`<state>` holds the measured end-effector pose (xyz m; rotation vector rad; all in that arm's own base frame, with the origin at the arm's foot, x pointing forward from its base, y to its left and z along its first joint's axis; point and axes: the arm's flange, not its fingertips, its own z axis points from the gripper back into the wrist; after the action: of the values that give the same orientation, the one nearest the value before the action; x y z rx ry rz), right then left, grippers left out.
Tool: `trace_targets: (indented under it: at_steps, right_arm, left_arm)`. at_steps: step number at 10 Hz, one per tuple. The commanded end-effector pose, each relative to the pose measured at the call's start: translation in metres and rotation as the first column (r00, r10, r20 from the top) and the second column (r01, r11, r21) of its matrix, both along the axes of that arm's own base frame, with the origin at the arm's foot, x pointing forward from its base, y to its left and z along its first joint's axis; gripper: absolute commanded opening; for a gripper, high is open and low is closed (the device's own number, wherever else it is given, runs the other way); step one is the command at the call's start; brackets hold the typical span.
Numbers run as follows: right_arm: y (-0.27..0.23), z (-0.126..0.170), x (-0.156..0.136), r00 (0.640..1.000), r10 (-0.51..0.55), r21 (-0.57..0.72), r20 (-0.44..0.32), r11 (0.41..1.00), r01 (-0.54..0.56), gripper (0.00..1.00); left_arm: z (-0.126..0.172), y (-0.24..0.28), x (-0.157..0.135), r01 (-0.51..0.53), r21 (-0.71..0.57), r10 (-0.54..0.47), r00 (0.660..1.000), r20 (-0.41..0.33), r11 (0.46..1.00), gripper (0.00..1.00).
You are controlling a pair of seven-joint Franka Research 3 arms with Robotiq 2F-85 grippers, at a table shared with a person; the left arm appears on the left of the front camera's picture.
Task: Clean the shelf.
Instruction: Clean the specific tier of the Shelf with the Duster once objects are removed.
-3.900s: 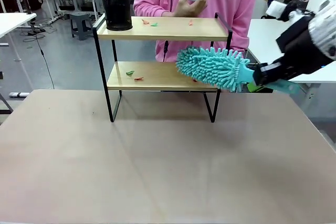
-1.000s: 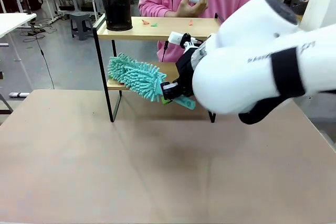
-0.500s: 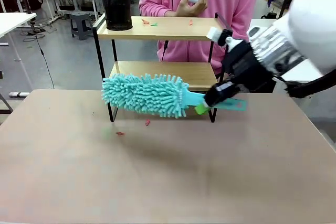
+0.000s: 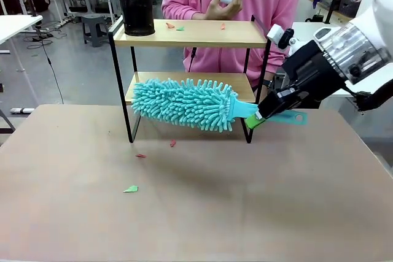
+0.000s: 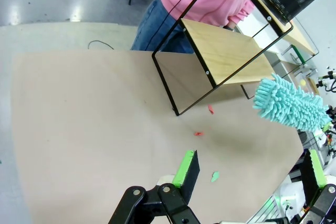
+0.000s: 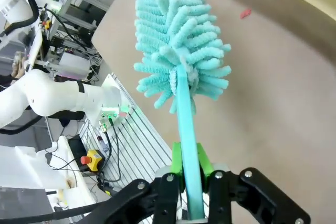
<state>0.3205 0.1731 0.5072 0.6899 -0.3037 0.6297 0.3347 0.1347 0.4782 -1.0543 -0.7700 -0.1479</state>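
Duster [image 4: 184,104] blocks shelf [image 4: 196,34] lower-tier front; mesh cup [image 4: 136,10] occupies top board's left end.

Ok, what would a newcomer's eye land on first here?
The fluffy teal duster, its handle clamped in the right gripper with jaws shut, hangs across the front of the shelf at its lower board. Small red and green scraps lie on the table before the shelf, and a few more sit on the top board beside a black mesh cup.
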Motion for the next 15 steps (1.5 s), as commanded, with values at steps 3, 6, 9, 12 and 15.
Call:
trace_targets:
  at_steps: [3, 6, 9, 12, 15]
  right_arm:
    - [-0.078, 0.033, -0.001, 0.995, 0.018, 0.124, -0.095, 0.992, -0.006, 0.12]
    - [-0.166, 0.058, -0.017, 0.985, -0.15, 0.205, -0.089, 0.965, 0.166, 0.12]
    - [-0.241, 0.051, -0.03, 0.91, -0.4, 0.366, -0.108, 0.835, 0.411, 0.06]
    - [-0.294, 0.008, -0.033, 0.799, -0.549, 0.424, -0.245, 0.68, 0.598, 0.06]
    - [-0.311, -0.023, -0.024, 0.748, -0.566, 0.398, -0.347, 0.633, 0.664, 0.06]
  left_arm:
    - [0.0, -0.002, 0.001, 0.005, -0.007, -0.005, 1.0, 0.029, 1.0, 1.0]
    - [0.0, -0.002, 0.001, 0.005, -0.007, -0.005, 1.0, 0.029, 1.0, 1.0]
    - [0.0, -0.002, 0.001, 0.005, -0.007, -0.005, 1.0, 0.029, 1.0, 1.0]
    - [0.0, -0.002, 0.001, 0.005, -0.007, -0.005, 1.0, 0.029, 1.0, 1.0]
    - [0.0, -0.002, 0.001, 0.005, -0.007, -0.005, 1.0, 0.029, 1.0, 1.0]
